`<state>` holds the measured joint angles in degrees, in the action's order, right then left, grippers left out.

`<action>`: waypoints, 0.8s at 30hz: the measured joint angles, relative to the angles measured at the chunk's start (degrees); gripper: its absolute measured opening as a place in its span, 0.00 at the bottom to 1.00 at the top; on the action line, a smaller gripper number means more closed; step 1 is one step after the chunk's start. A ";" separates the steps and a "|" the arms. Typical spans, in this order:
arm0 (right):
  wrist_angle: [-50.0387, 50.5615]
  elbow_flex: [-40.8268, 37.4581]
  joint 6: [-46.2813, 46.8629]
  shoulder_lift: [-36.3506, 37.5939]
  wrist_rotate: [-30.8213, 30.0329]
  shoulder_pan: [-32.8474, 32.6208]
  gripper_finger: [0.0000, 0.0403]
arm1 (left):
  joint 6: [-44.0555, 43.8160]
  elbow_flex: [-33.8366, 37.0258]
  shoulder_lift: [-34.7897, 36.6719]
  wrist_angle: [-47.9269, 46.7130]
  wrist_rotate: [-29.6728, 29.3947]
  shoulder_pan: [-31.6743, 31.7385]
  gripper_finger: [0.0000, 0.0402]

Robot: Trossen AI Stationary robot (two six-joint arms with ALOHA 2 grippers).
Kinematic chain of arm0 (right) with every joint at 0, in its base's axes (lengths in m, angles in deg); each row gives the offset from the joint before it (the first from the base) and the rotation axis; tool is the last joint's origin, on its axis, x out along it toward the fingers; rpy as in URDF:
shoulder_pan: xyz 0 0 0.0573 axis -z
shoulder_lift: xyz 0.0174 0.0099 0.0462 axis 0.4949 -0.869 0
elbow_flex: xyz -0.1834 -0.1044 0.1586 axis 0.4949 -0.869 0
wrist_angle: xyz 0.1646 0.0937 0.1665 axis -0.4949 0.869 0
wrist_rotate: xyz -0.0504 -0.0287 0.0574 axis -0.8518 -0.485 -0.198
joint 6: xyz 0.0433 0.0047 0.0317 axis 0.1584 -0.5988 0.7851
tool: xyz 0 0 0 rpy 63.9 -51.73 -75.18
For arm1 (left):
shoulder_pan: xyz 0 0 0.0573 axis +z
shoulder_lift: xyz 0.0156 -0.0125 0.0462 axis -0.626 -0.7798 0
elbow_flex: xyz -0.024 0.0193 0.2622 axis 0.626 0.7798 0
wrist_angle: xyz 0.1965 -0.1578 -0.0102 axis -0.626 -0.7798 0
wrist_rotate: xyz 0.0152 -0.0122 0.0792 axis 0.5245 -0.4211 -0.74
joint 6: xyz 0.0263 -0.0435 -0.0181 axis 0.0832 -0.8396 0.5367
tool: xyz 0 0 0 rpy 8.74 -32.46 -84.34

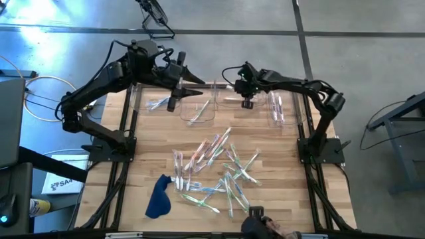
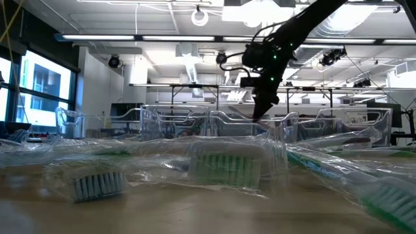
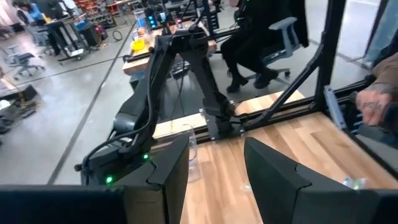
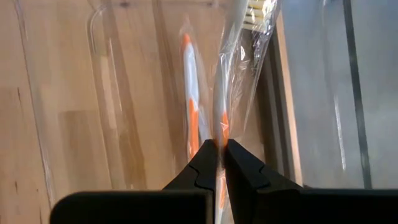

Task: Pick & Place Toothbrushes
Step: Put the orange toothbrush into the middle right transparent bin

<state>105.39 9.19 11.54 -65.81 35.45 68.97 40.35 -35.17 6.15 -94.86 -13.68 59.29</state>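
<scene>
right gripper [image 4: 221, 155] jaws pinching wrapped toothbrush [image 4: 231, 74] over bin [image 4: 99, 93], left gripper [image 3: 214, 180] jaws hanging spread, holding nothing

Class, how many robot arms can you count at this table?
2. Left arm over the table's far left, left gripper open; right arm over the far right, right gripper shut on a toothbrush. None looks hidden.

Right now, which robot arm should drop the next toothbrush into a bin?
The right one, probably. Its fingers are already shut on a wrapped toothbrush above a clear bin at the table's far edge. The left arm's fingers are open and empty.
</scene>
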 joint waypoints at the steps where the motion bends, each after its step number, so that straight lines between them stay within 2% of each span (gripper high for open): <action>1: -0.35 0.01 -0.07 0.00 0.78 0.04 0.02 | 0.62 0.00 -0.02 -0.02 -0.58 0.00 0.38; 10: 0.45 0.01 0.13 0.00 3.87 0.52 0.03 | 1.47 0.00 -0.02 0.37 -3.03 0.09 0.38; 14: -0.64 0.01 1.66 0.00 2.90 0.45 0.04 | 1.46 0.00 -0.01 0.37 -3.13 0.09 0.38; 24: -1.00 0.01 1.71 0.00 3.00 0.48 0.19 | 1.45 0.00 -0.01 0.37 -3.18 0.09 0.38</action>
<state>104.39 9.20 13.25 -65.81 38.45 69.45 41.79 -35.17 6.15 -94.49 -16.86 59.38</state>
